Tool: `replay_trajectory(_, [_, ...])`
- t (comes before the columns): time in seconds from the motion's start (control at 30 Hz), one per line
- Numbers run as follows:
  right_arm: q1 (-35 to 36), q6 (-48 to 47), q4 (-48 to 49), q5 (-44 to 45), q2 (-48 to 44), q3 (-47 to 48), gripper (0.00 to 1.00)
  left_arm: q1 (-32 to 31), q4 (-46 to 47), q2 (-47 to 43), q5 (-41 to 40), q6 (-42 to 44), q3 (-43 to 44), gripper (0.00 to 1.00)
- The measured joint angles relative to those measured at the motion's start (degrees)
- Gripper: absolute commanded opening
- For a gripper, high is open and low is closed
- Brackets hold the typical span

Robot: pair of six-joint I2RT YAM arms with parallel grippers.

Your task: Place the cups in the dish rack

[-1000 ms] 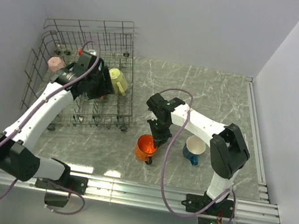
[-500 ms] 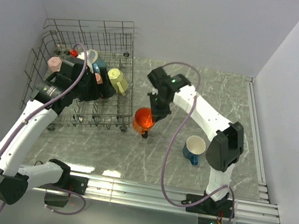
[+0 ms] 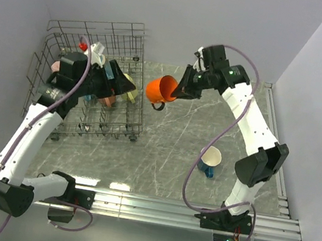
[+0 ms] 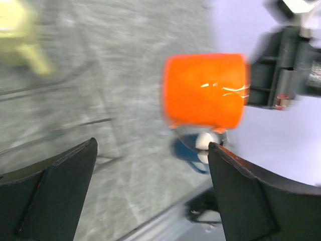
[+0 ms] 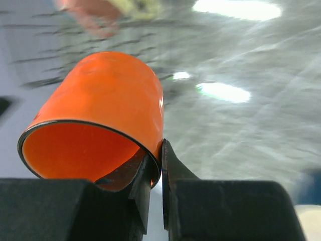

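Glossy orange mug [image 3: 161,88]; wire dish rack [image 3: 137,48]

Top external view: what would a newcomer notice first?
The glossy orange mug, held in the air just right of the dish rack, its rim pinched in the right gripper. Next, the left gripper open above the rack, and a lone blue mug on the table by the right arm.

Bright even light; wrist views motion-blurred; glare patches on table [image 5: 223,92].
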Motion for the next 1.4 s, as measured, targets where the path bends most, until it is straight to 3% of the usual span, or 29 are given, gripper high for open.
replay_trajectory(0.2, [0.85,14.38,23.15,-16.68,-4.81,-16.55,0.00,-0.44,20.33,-1.99,13.75,-11.30,-16.39,0.87])
replay_trajectory(0.4, [1.01,26.03,41.53,-24.98,-5.07,-22.67,0.00,-1.01,27.74,-1.51,16.02,-16.98,-18.14,0.84])
replay_trajectory(0.5, [1.14,29.18,47.34,-27.17,-5.05,-22.73,0.00,-1.05,31.91,-2.12,16.70,-19.47,-18.14,0.77])
replay_trajectory(0.67, [1.64,31.91,53.09,-28.89,-4.66,-22.73,0.00,-1.25,37.55,-3.54,17.31,-23.30,-18.88,0.62])
replay_trajectory(0.83, [2.05,35.80,59.60,-30.38,-4.09,-24.46,0.00,-1.38,44.17,-5.14,16.74,-29.00,-22.10,0.56])
replay_trajectory(1.03, [2.10,43.12,72.30,-30.64,-4.09,-30.47,0.00,-1.44,49.53,-5.29,16.17,-35.15,-24.00,0.35])
replay_trajectory(1.1, [2.10,44.41,75.12,-30.45,-4.07,-31.45,0.00,-1.49,49.92,-5.27,16.37,-36.37,-24.00,0.22])
replay_trajectory(1.13, [2.10,44.41,76.19,-30.38,-4.07,-31.56,0.00,-1.53,49.83,-5.25,16.46,-37.13,-23.98,0.07])
replay_trajectory(1.17, [2.10,44.02,77.13,-30.10,-4.07,-31.61,0.00,-1.70,49.81,-5.25,16.50,-38.14,-23.91,0.00])
replay_trajectory(1.33, [2.10,41.70,77.68,-30.05,-4.07,-31.17,0.00,-1.95,48.48,-4.87,16.81,-38.82,-22.43,0.00])
replay_trajectory(1.4, [2.12,39.56,73.64,-29.66,-4.07,-30.05,0.09,-1.97,46.71,-4.87,16.63,-38.21,-22.05,0.00])
